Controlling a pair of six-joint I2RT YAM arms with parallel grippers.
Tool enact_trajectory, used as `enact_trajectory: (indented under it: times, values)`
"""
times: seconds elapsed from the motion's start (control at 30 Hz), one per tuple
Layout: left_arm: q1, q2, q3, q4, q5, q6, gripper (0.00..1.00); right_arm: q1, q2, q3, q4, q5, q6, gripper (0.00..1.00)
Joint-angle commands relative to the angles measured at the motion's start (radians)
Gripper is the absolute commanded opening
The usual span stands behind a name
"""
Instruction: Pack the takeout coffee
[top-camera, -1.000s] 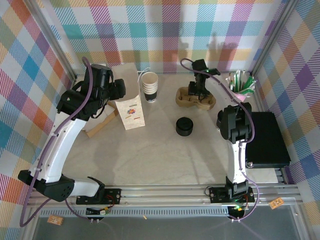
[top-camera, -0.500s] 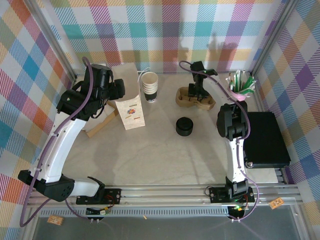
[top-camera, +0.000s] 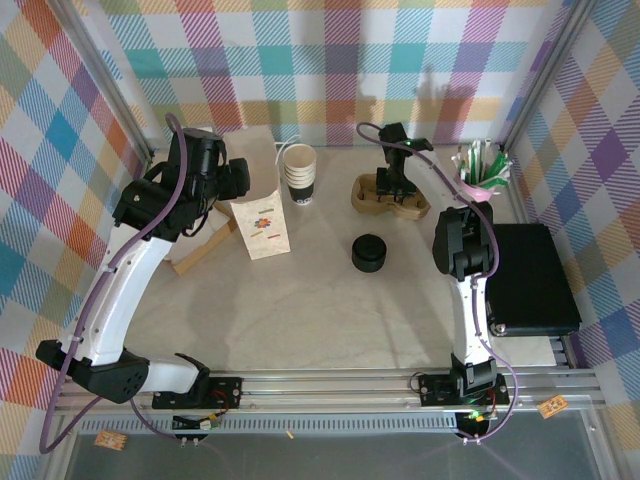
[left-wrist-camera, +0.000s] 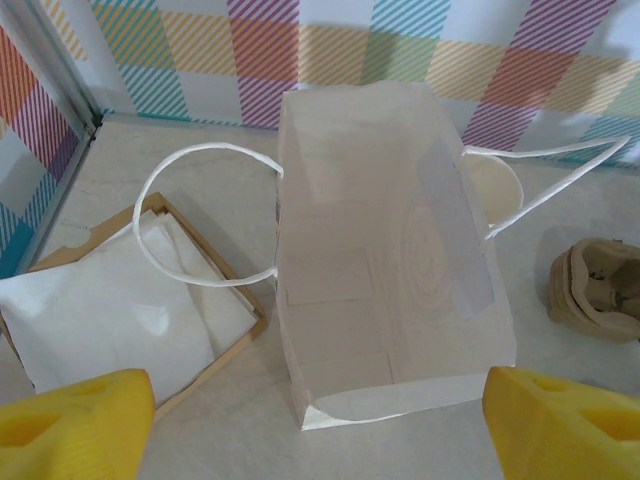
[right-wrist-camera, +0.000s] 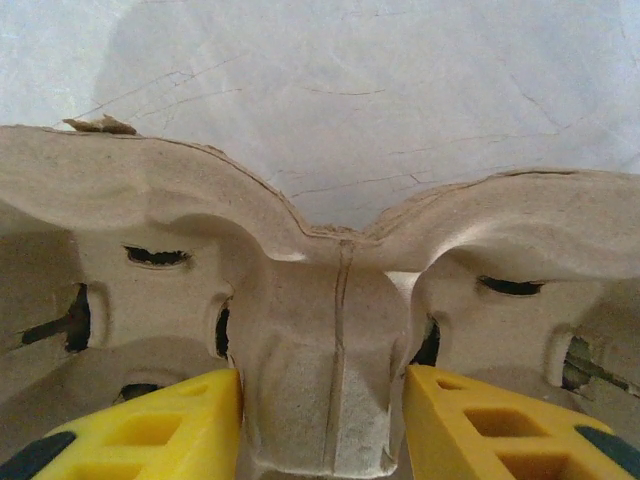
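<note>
Carrier step: judging by the pose, the right gripper (right-wrist-camera: 322, 425) is taking hold of the pulp cup carrier (top-camera: 372, 197), right of centre near the top of the top view, by its centre ridge (right-wrist-camera: 320, 330)
Doing it well: keep the pads square on the ridge and low enough not to slide off its rounded top. Press gently, since moulded pulp probably crushes, and lift level so the wells stay upright
Paper bag (left-wrist-camera: 385, 270): the biggest thing here, standing open in the middle of the left wrist view with its handles splayed to both sides
Left gripper (left-wrist-camera: 320, 415): jaws wide, holding nothing, poised by the bag's mouth
Right jaws: narrow, one yellow pad (right-wrist-camera: 150, 425) on each side of the ridge, touching or nearly touching it; I cannot tell whether it is pinched
Cup stack (top-camera: 299, 172): lidless, upper centre, just right of the bag
Lid stack (top-camera: 369, 253): black, mid-table, apart from the rest
Takeout coffee: I cannot tell where a lidded cup stands — the arm hides part of the carrier in the top view
</note>
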Motion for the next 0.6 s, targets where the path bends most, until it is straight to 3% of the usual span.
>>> enact_trajectory:
  times: [0.0, 0.23, 0.57]
  values:
    - [0.013, 0.003, 0.024, -0.001, -0.005, 0.017, 0.85, 0.008, 0.020, 0.031, -0.032, 0.010, -0.019, 0.46]
    - [0.015, 0.002, 0.028, -0.001, -0.003, 0.024, 0.85, 0.009, 0.030, 0.039, -0.046, 0.013, -0.020, 0.48]
    - [0.028, -0.005, 0.028, -0.009, -0.008, 0.040, 0.85, 0.009, 0.003, 0.052, -0.058, 0.022, -0.031, 0.40]
